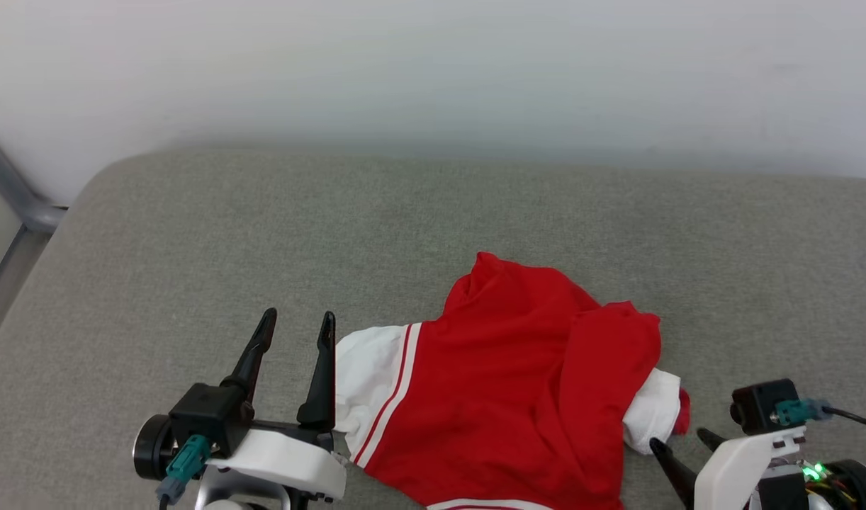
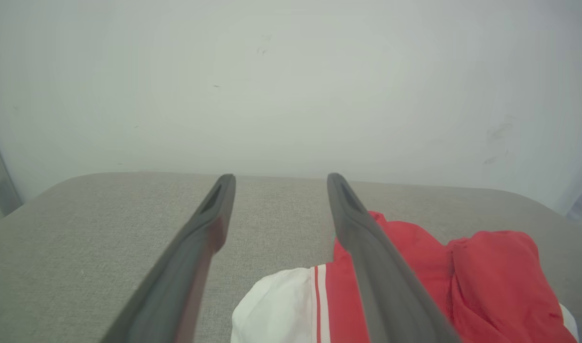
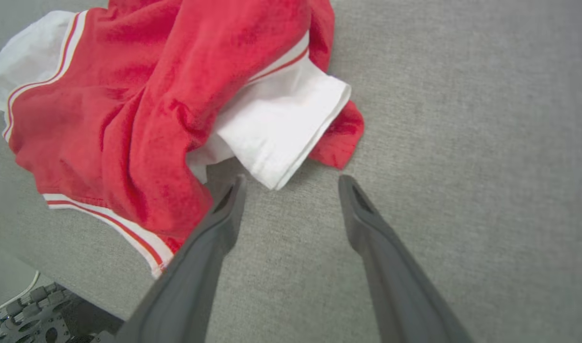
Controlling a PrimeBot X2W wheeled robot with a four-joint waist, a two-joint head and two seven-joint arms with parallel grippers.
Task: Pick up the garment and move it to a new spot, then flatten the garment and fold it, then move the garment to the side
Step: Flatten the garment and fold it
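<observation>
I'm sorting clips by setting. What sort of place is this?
Probably an indoor room, home-like or a test setup: a grey fabric-covered cushion, like a sofa seat or bed, against a plain white wall, with a red garment crumpled on it.

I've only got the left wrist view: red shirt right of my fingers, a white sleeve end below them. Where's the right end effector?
Observer: The right end effector is open at the garment's right side, tips by the other white sleeve end.
Operator: Gripping it?
Observer: No; its fingers stand wide apart, the cuff's corner just at their tips.
Operator: And the hem?
Observer: The striped hem lies close to the grey cushion's edge nearest the robot.
</observation>
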